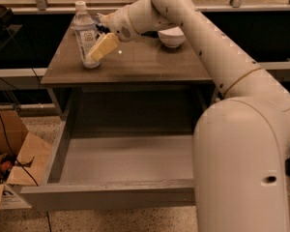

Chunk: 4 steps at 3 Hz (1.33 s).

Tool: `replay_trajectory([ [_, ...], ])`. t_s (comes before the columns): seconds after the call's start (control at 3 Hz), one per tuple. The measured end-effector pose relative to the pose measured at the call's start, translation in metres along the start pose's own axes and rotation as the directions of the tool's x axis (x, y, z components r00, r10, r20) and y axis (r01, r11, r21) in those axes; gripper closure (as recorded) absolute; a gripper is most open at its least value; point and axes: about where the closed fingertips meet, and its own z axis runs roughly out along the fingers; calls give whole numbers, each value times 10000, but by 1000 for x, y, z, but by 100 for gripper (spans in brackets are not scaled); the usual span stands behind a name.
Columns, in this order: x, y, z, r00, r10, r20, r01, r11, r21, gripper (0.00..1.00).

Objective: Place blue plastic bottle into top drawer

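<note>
The blue plastic bottle, clear with a white cap and label, stands upright at the front left of the cabinet top. My gripper reaches in from the right at the bottle's lower half. It is open, with one yellowish finger lying across the bottle's front right side; the other finger is hidden. The top drawer is pulled fully out below, and its grey inside holds nothing.
A white bowl sits on the cabinet top to the right of my wrist. A dark snack bag is mostly hidden behind the gripper. An open cardboard box and cables lie on the floor at the left.
</note>
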Motion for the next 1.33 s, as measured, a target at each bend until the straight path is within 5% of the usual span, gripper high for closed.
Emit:
replay_trajectory([
  [0.33,-10,-5,21,9993,-248,274,258,9990,-368,0],
  [1.33,-33,-19,47,9934,-751,870,806,9948,-619,66],
])
